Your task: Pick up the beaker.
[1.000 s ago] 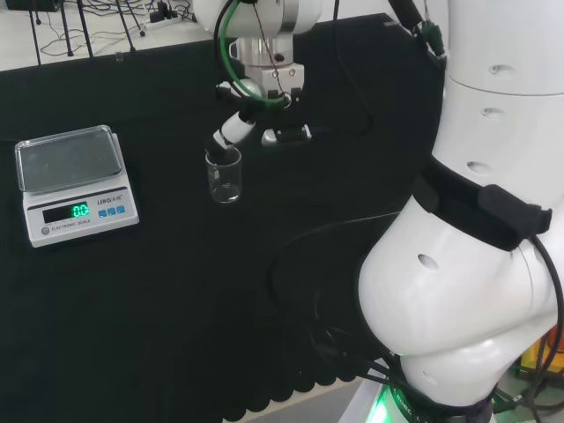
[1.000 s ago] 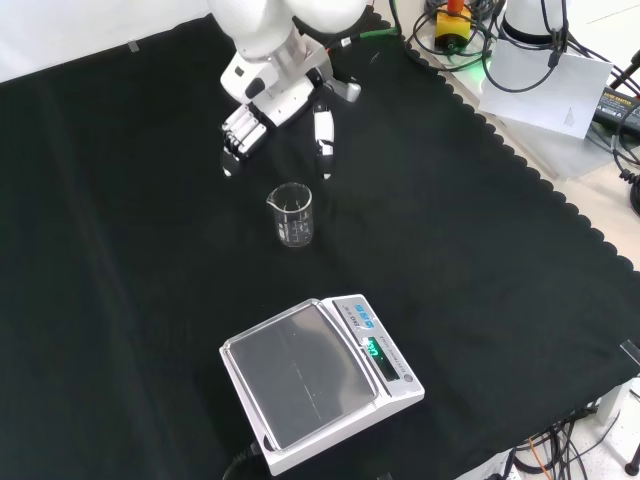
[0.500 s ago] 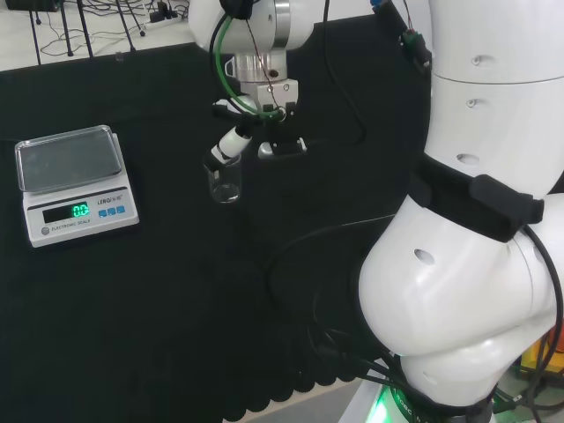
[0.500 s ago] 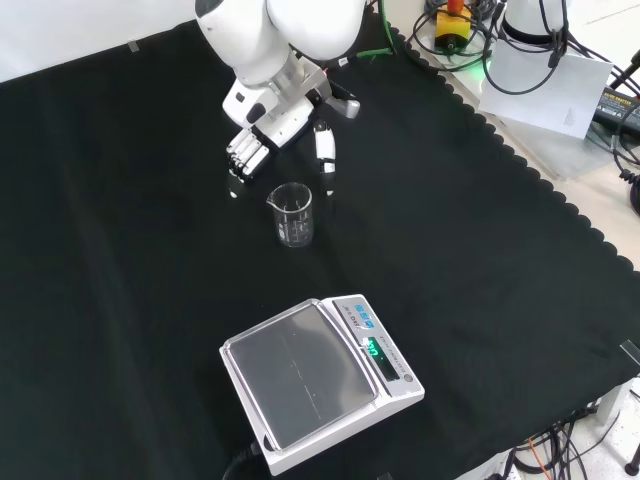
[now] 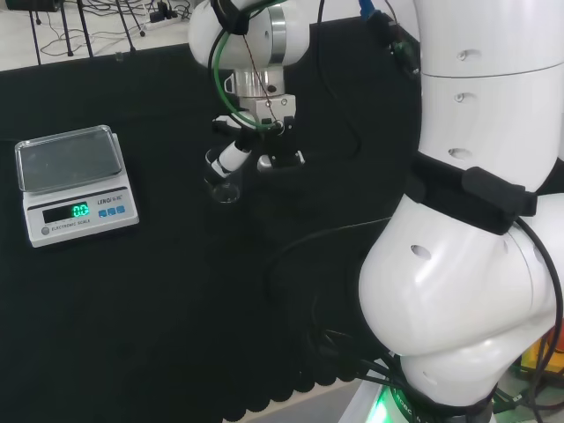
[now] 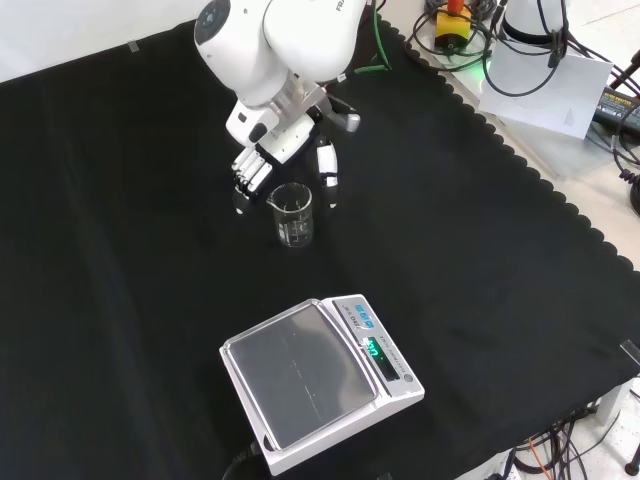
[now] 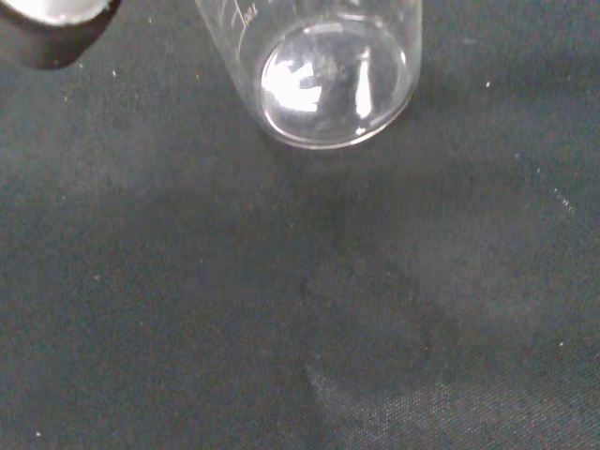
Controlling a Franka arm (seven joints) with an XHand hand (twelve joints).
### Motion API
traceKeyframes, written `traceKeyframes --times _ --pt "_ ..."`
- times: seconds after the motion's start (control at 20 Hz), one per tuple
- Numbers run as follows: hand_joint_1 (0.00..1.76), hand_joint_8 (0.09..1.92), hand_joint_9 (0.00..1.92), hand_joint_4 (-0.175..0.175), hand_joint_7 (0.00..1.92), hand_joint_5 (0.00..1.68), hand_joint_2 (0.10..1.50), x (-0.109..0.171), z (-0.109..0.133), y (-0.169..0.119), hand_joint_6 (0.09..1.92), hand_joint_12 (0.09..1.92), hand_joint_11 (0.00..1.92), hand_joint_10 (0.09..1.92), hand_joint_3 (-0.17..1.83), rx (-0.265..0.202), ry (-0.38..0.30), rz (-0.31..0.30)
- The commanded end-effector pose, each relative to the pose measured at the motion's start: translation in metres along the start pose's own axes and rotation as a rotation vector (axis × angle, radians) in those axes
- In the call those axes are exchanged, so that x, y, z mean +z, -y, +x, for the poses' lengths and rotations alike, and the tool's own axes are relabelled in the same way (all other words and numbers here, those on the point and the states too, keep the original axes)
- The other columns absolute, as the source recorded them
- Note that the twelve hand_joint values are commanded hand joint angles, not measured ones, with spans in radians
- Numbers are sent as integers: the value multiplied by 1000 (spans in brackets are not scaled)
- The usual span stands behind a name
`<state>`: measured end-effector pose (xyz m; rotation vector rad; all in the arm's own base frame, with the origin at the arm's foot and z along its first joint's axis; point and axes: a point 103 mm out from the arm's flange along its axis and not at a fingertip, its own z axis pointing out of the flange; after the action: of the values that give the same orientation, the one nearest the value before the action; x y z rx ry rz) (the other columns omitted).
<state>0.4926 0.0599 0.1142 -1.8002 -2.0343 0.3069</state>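
Observation:
A small clear glass beaker stands upright and empty on the black cloth; the head view shows the beaker just left of the arm's wrist. The hand hovers right behind and above it in the front view, fingers straight on one side of the rim and the thumb on the other, neither closed round the glass. In the head view a finger reaches down over the beaker's rim. The wrist view looks down on the beaker's round base, with a blurred fingertip beside it.
A white digital scale with a grey pan sits nearer the camera in the front view; in the head view the scale is at the left. The cloth's scalloped edge runs along the right, with cables and paper beyond it.
The hand has come down and closer to the beaker, so fingers and thumb now flank its rim. The beaker and the scale have stayed put.

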Motion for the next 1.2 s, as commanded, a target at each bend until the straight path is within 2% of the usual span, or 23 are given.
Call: traceKeyframes --times 0.05,0.5,0.9,1.05,1.2 --pt "643 503 54 45 0 26 707 8 4 -8 87 1197 0 891 231 -8 5 12" --pt "654 518 55 46 0 27 713 15 9 -18 87 1195 0 891 229 -10 18 33" --pt "733 557 84 46 0 40 716 20 9 -21 87 1193 0 892 231 2 32 45" --pt "804 624 163 48 25 58 715 20 9 -22 87 1332 0 891 258 6 39 34" --pt "914 736 324 57 110 87 662 20 10 -24 87 1495 61 871 430 4 47 20"
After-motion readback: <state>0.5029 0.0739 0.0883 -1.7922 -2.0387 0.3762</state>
